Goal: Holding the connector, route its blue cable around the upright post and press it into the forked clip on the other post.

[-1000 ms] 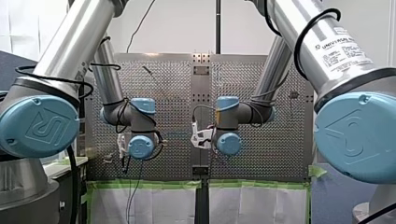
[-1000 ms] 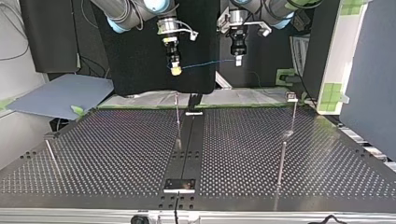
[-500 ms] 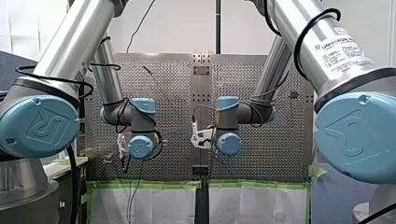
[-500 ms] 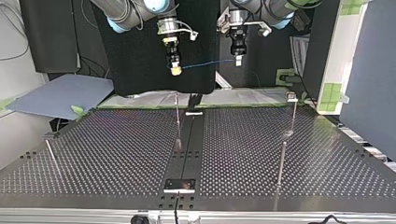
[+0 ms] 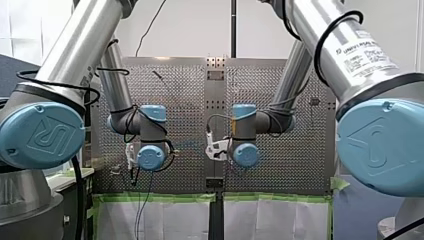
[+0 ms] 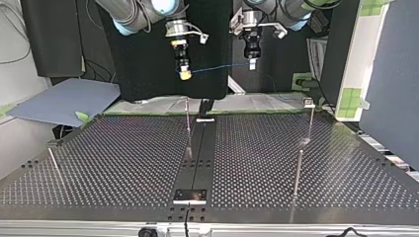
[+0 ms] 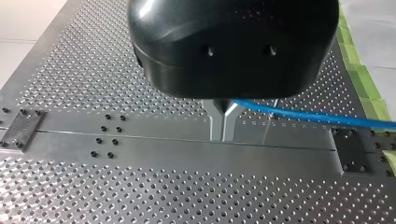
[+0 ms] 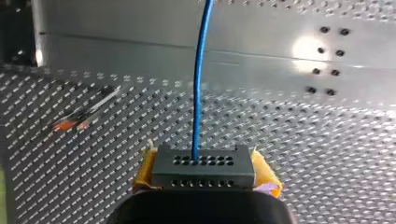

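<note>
My right claw (image 6: 185, 74), yellow pads clenched on the connector (image 8: 204, 167), and my left claw (image 6: 252, 63), metal fingers pinched on the cable (image 6: 217, 68), hang high over the counter's (image 6: 123, 163) far edge in the top view. Both are well clear of the post (image 6: 188, 129) and clip (image 6: 308, 102). Since a second ago my right claw has shifted only slightly, and the left has not moved.

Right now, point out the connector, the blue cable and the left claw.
connector (image 8: 203, 169): right wrist view, its perforated face.
blue cable (image 8: 198, 93): right wrist view, mid-span ahead of the connector.
left claw (image 7: 222, 136): left wrist view, between its fingertips.
</note>
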`<action>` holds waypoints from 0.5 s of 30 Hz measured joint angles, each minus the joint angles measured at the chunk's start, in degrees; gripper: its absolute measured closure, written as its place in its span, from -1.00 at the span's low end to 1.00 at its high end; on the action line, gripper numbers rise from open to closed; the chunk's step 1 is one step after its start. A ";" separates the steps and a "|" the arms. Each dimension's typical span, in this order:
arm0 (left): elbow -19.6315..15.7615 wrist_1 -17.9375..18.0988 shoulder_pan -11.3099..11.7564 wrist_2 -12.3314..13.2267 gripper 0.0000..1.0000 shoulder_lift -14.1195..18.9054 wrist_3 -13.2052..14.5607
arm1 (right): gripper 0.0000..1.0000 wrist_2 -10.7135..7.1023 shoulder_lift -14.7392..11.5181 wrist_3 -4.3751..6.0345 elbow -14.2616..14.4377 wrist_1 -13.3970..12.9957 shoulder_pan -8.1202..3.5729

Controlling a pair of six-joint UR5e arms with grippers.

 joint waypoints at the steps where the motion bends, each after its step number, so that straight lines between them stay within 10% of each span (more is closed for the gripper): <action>1: 0.00 0.00 0.00 0.00 1.00 0.00 0.00 | 1.00 -0.01 0.36 0.00 -0.01 0.17 -0.19; 15: 0.00 0.00 0.00 0.00 1.00 0.00 0.00 | 1.00 -0.02 5.50 0.00 -0.03 0.59 -0.66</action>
